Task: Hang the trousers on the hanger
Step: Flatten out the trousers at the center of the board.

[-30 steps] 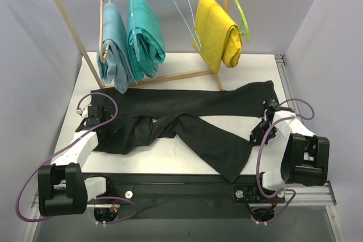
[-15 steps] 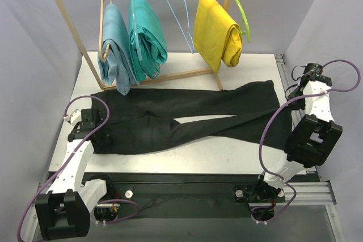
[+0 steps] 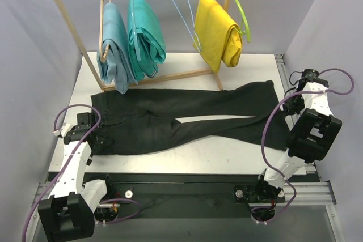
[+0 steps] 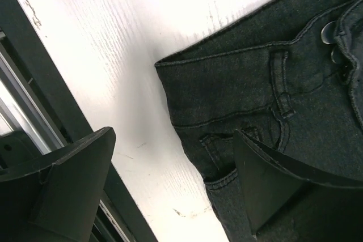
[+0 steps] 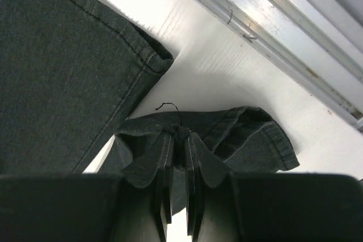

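Top view, task state: the trousers [image 3: 187, 120] are lying flat across the counter [image 3: 170, 157]; the hanger [image 3: 175, 5] is hanging bare on the rack [image 3: 67, 21], well apart. Draping is not yet done.
Top view, rack load: no true container is showing; the rack is carrying the light-blue trousers, the teal trousers [image 3: 144, 32], the yellow trousers [image 3: 215, 29] on the lime-green hanger [image 3: 241, 9], and the empty wire hanger.
Left wrist view, left gripper [image 4: 173, 134]: jaws are standing wide, hovering over the waistband corner, gripping nothing.
Right wrist view, right gripper [image 5: 181, 137]: jaws are pinching narrow on a bunched leg hem.
Remaining work (judgement): lifting, folding over the hanger bar.
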Available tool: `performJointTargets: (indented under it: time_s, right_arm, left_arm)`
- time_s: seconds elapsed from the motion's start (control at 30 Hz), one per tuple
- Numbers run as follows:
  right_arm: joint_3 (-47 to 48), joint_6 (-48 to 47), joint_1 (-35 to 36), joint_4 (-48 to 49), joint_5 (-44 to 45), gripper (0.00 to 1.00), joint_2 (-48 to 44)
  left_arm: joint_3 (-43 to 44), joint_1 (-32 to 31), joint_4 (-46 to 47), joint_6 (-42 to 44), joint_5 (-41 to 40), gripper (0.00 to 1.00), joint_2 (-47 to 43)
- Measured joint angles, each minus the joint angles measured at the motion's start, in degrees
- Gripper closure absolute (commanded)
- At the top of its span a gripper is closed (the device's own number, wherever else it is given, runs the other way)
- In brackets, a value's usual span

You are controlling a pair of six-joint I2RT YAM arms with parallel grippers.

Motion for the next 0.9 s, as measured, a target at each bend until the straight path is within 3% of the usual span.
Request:
performJointTargets:
  time_s: [0.17, 0.33, 0.5, 0.67, 0.7, 0.9]
  right_arm:
    - [-0.50, 0.70, 0.00, 0.76, -1.64, 1.00, -0.13]
    - [-0.55, 0.81, 0.02, 0.98, -3.06, 1.00, -0.70]
    - [-1.14, 0.74, 0.02, 1.18, -3.50, 1.00, -2.49]
    - [-2.38, 0.46, 0.28, 1.27, -3.93, 1.00, -4.87]
    - [-2.54, 0.37, 0.33, 1.20, -4.15, 1.00, -5.27]
    - [-1.20, 0.35, 0.66, 0.48, -7.02, 1.00, -7.43]
  left_arm:
    - [-3.37, 0.00, 2.97, -0.55, 1.62, 0.14, 2.43]
    - [-6.84, 0.00, 7.93, -1.20, 3.39, 0.38, 7.10]
    - [-6.95, 0.00, 11.28, -0.83, 3.72, 0.52, 8.13]
    - [-7.37, 0.00, 14.60, 0.76, 3.74, 0.96, 8.50]
    - [-7.45, 0.00, 15.30, 1.07, 3.78, 1.00, 8.50]
    - [-7.39, 0.07, 16.26, 3.19, 4.11, 1.00, 7.54]
